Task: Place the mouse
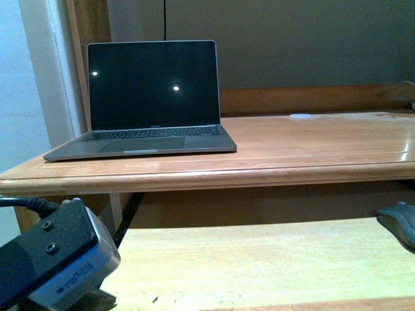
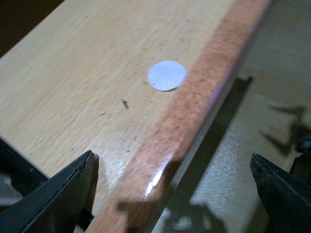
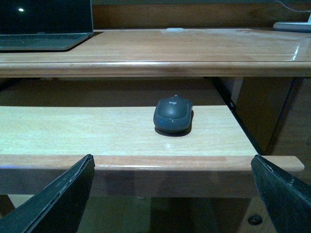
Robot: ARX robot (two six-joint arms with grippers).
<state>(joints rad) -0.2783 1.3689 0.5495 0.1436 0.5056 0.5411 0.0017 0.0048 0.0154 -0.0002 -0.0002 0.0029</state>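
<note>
Left fingers [image 2: 53, 199] and right fingers [image 3: 63, 204] gape empty; a skewed grab could shove the mouse [image 3: 173, 115] off the pull-out tray's [image 3: 97, 131] right edge.

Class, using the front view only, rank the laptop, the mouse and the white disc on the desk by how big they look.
1. Laptop, by far the largest.
2. Mouse, though the picture's edge cuts it off and it lies nearer the camera.
3. White disc, a thin sliver far back.
</note>
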